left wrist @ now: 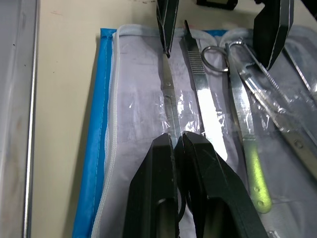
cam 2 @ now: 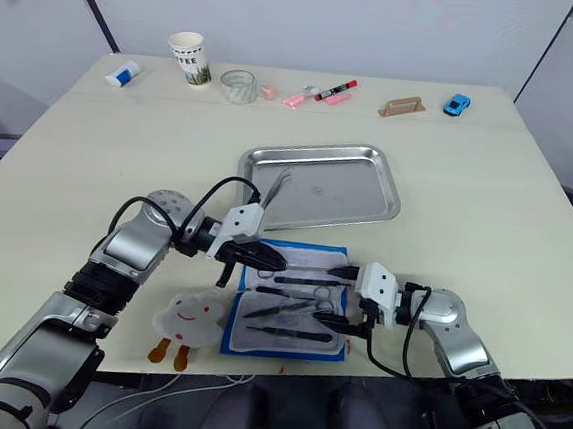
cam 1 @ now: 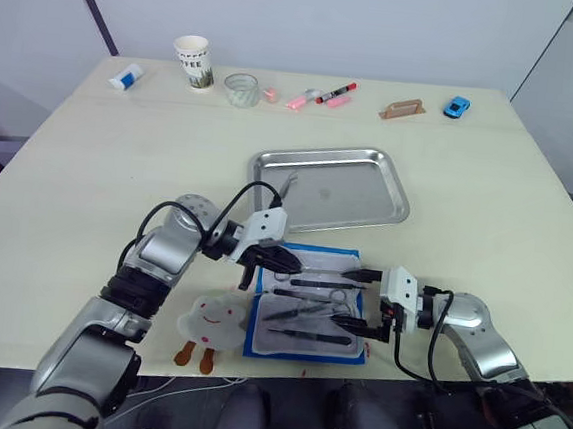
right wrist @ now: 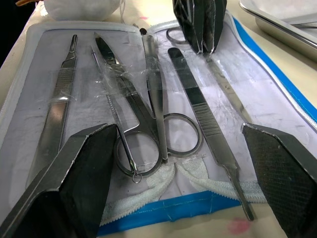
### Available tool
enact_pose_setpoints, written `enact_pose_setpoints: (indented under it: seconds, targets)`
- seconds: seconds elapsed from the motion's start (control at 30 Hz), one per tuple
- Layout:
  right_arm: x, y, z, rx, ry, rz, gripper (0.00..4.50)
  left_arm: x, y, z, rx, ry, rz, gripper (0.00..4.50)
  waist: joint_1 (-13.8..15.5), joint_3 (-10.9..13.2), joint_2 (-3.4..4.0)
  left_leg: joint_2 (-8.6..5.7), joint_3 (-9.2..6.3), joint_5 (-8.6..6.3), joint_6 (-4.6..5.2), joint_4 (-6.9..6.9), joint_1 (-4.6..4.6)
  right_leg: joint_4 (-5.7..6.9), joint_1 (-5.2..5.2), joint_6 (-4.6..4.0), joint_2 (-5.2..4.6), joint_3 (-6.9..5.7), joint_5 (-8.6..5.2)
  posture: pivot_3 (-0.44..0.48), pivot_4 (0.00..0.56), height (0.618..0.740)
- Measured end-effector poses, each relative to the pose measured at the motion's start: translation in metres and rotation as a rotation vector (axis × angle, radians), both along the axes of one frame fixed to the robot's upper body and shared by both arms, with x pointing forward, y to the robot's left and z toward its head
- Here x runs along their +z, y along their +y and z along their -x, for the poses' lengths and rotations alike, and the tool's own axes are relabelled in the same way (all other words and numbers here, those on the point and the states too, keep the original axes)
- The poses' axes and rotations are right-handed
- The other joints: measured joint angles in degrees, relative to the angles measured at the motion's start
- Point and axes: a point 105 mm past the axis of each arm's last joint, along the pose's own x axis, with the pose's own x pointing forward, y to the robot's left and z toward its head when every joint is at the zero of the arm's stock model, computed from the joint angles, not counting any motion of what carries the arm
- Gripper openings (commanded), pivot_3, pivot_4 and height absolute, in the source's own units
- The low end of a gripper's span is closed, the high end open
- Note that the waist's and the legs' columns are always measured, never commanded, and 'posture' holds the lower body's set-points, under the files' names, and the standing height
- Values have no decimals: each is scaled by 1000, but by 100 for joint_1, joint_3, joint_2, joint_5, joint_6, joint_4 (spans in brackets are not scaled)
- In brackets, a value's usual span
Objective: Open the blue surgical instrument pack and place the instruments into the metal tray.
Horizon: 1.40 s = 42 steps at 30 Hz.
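**Pack open on the table, left pincer pinching one slim tool**

Along the far edge of the table (cam 1: 91, 157) stand a small white-and-blue tube (cam 1: 125, 77), a paper cup (cam 1: 192, 62), a clear glass (cam 1: 241, 90), pink and red markers (cam 1: 322, 96), a tan block (cam 1: 403, 109) and a blue toy car (cam 1: 457, 107) — all well apart from the work area. A white plush toy (cam 1: 212, 320) lies just beside the pack's left side, under the left forearm.

The blue surgical instrument pack (cam 1: 309, 302) lies unfolded near the table's front edge, pale lining up, just in front of the metal tray (cam 1: 331, 186). The instruments (right wrist: 148, 106) sit side by side under clear plastic strips on the lining: ring-handled scissors, flat ridged handles and thin tweezers. The plastic glare and the pincer fingers hide parts of them, so their exact count is hard to make out.

The left pincer (left wrist: 177, 144) is over the pack's far left part, its fingers pressed together on one slim silver instrument. The right pincer (cam 1: 361, 301) rests at the pack's right edge with fingers spread wide, holding nothing.

In the tray, one thin silver tool (cam 1: 288, 185) lies near the left rim — the rest of the tray bed shows bare metal.
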Motion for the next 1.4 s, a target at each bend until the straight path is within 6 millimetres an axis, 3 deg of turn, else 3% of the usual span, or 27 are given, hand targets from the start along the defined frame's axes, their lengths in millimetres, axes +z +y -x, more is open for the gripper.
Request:
enact_pose_setpoints:
  seconds: [0.4,1.4]
  targets:
    - [0,0,0,0,0,-2,4389,6,2,6,8,7,-98,153,-2,2,1,2,0,0,0,0,1,0,0,-4,2,1,-3,0,150,725]
    - [0,3,0,2,0,-7,4389,19,29,8,19,20,-209,153,-7,10,10,22,2,0,0,0,5,0,-1,-19,24,4,0,0,150,725]
